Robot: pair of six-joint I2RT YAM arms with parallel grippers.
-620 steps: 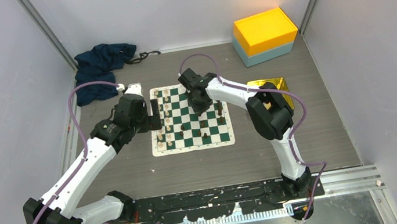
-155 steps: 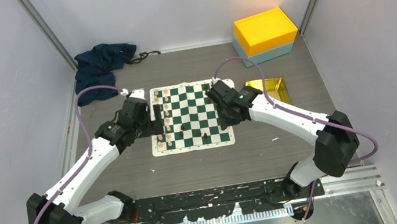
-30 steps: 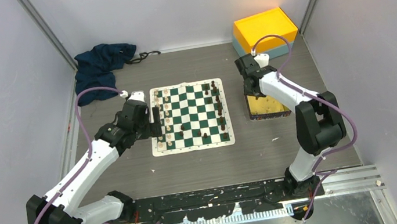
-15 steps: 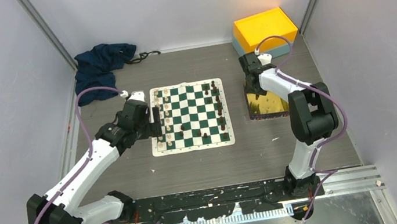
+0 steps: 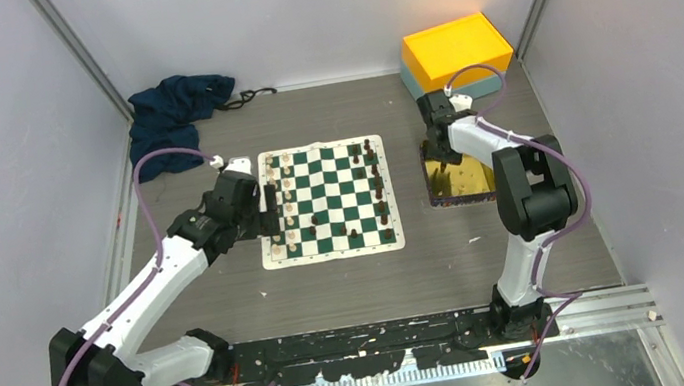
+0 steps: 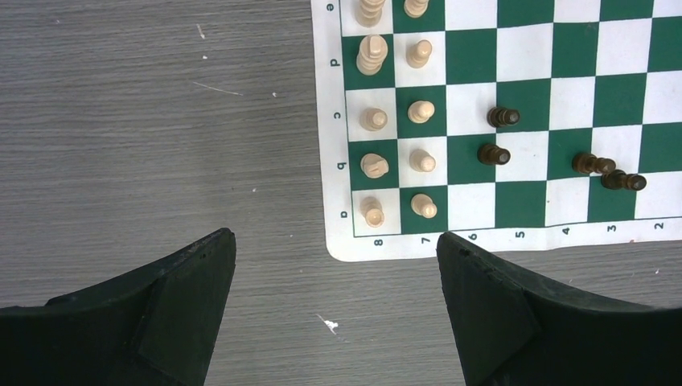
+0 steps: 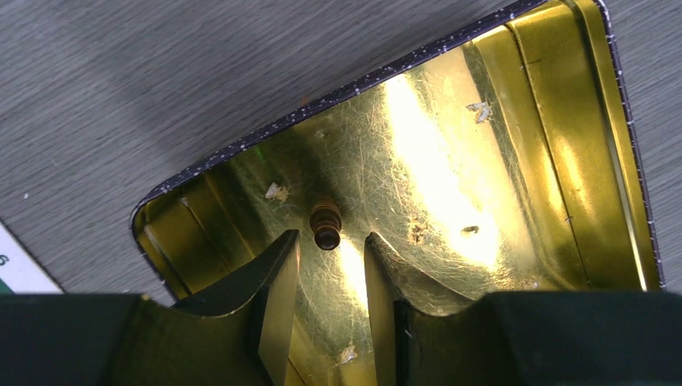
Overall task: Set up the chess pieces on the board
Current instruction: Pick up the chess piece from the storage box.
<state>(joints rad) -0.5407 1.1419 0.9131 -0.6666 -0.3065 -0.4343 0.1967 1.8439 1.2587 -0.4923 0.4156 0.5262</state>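
R gripper (image 7: 329, 245) has left board (image 5: 338, 193), now down in gold tray (image 7: 482, 137); jaws part-spread, empty, lone dark piece (image 7: 326, 225) just ahead of tips. Next pick starting; board setup incomplete.

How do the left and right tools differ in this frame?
The left tool hangs over the table beside the board's corner; the right tool is over the gold tray. The left tool gapes wide; the right tool's gap is much narrower. No piece is inside the left tool's gap; a dark piece sits at the right tool's tips. Both are open, gripping nothing.
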